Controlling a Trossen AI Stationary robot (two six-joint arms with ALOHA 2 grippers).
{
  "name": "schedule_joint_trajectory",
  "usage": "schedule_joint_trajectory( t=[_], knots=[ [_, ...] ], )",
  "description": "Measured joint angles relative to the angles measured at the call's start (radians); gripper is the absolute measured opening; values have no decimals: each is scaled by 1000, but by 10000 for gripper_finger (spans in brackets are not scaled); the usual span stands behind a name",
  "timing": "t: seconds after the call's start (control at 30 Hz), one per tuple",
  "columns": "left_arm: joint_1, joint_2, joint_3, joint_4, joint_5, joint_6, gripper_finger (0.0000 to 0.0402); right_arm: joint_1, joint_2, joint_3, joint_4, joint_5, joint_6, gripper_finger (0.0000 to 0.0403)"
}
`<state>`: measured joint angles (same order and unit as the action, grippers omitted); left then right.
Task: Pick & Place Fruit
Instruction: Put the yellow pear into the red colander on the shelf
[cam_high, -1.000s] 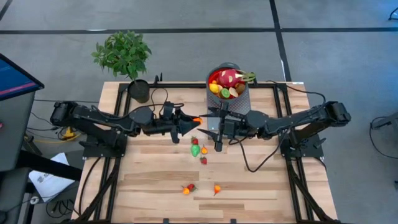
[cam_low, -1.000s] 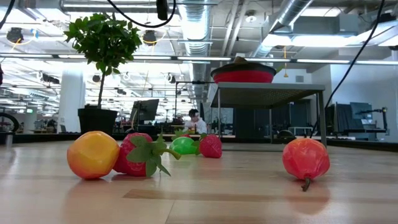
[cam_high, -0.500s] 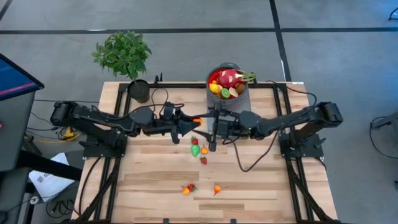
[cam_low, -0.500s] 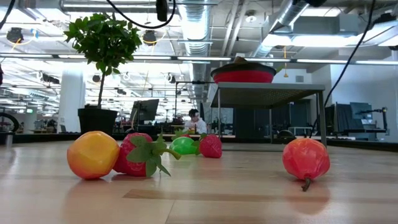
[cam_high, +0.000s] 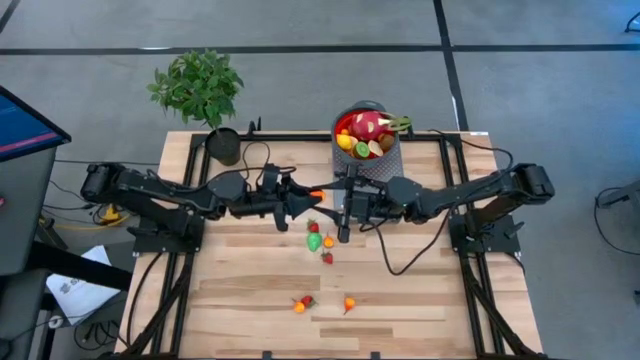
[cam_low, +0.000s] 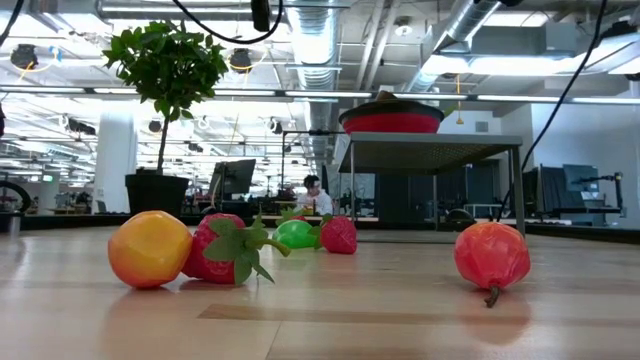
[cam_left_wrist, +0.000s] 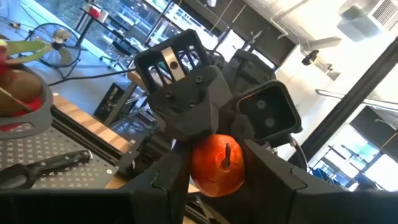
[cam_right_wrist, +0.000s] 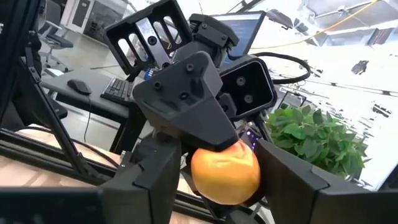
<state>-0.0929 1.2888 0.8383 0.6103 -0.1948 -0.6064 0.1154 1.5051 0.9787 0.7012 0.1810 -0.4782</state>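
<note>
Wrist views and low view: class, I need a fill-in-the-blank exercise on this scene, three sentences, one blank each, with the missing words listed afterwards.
1. The left gripper is closed on an ___ fruit.
2. The plant grows in a ___ pot.
3. In the low view, the green fruit lies next to a ___ strawberry.

Missing words: orange; black; red.

I count seven loose fruits (cam_high: 314, 241) on the table below the jaws, one orange fruit (cam_left_wrist: 216, 165) between both pairs, plus one heaped bowl (cam_high: 368, 133) and one plant (cam_high: 200, 85).
</note>
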Motion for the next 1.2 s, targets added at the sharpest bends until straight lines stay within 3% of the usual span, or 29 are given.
schedule_joint_trajectory(
  t=[0.4,1.2],
  knots=[
    [-1,0,-1,-5,-5,-6,129,1,-2,0,-13,4,-7,117],
    [5,0,-2,-4,9,26,131,1,-3,0,-24,2,-3,115]
  ],
)
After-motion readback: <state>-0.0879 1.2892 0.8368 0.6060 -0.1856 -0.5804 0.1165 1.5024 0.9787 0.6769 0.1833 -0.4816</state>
